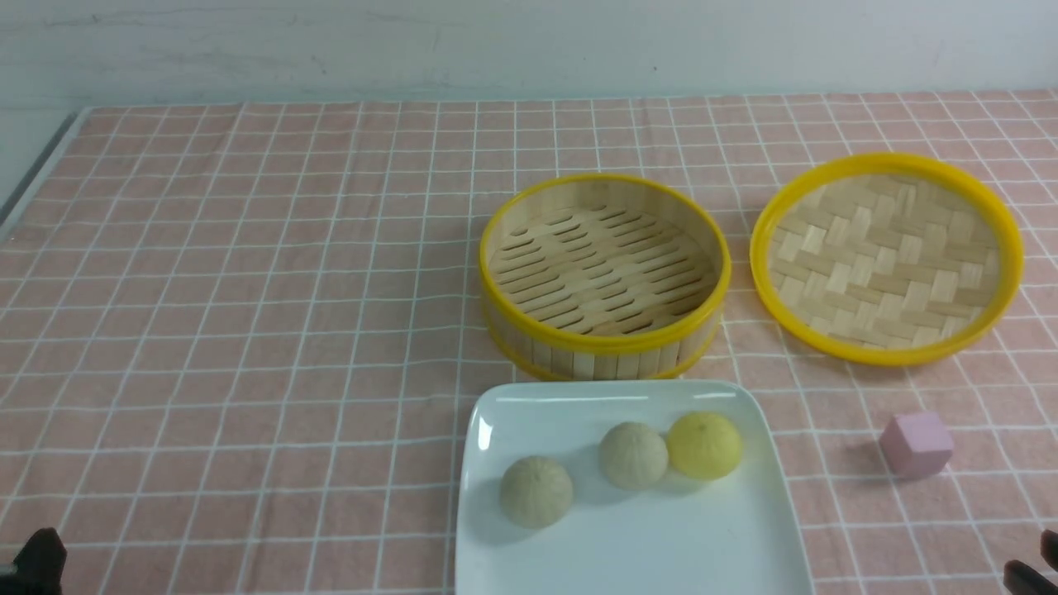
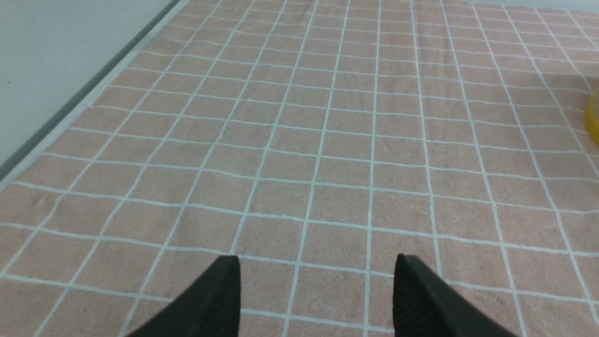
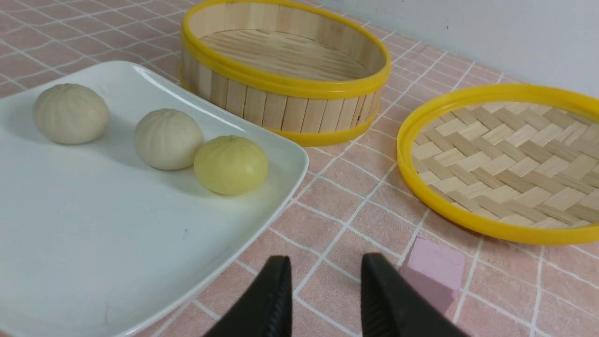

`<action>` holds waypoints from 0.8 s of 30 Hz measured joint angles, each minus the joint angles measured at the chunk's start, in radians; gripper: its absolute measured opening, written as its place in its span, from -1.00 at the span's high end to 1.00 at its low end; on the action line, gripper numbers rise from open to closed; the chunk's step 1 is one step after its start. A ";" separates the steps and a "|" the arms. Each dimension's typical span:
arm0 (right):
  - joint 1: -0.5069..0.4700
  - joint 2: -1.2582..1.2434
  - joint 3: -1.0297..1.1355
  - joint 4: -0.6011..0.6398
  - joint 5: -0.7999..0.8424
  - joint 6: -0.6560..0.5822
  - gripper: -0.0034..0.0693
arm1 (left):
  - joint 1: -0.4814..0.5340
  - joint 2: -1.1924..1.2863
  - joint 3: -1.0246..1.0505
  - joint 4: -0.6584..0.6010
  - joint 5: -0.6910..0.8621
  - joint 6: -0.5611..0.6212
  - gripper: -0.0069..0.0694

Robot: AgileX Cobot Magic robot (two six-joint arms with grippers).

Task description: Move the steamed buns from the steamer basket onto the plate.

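Sitting apart from right hand (image 3: 325,260): steamed buns (image 3: 167,138)

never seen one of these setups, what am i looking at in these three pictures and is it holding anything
This is a robot with two arms at a table covered by a pink checked cloth. The wide picture looks forward from between the arms. The other two come from cameras on the wrists, and the black prongs in them are the left gripper and the right gripper. Both are open and hold nothing.

On the cloth sits a white plate holding a pale steamed bun, a second pale bun and a yellow bun beside it. Behind the plate stands the steamer basket, now empty. To its right lie its lid and a pink cube.
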 joint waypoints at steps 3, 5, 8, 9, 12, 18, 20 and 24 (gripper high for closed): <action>0.000 0.000 0.000 0.000 0.000 0.000 0.25 | 0.000 -0.048 0.026 0.000 0.002 -0.001 -0.37; 0.000 0.000 0.000 0.000 0.000 0.000 0.25 | 0.000 -0.074 0.042 0.000 0.010 -0.001 -0.37; 0.000 0.000 0.000 0.000 0.000 0.000 0.25 | 0.000 -0.104 0.056 0.000 0.044 -0.001 -0.37; 0.000 0.000 0.000 0.000 0.000 0.000 0.25 | 0.000 -0.112 0.058 0.000 0.060 -0.001 -0.37; 0.000 0.000 0.000 0.000 0.000 0.000 0.25 | 0.000 -0.121 0.061 0.000 0.102 -0.001 -0.37; 0.000 0.000 0.000 0.000 0.000 0.000 0.25 | 0.000 -0.121 0.058 0.000 0.123 -0.001 -0.37; 0.000 0.000 0.000 0.000 0.000 0.000 0.25 | 0.000 -0.121 0.057 0.000 0.127 -0.001 -0.37; 0.000 0.000 0.000 0.000 0.000 0.000 0.25 | 0.000 -0.121 0.056 0.000 0.129 -0.001 -0.37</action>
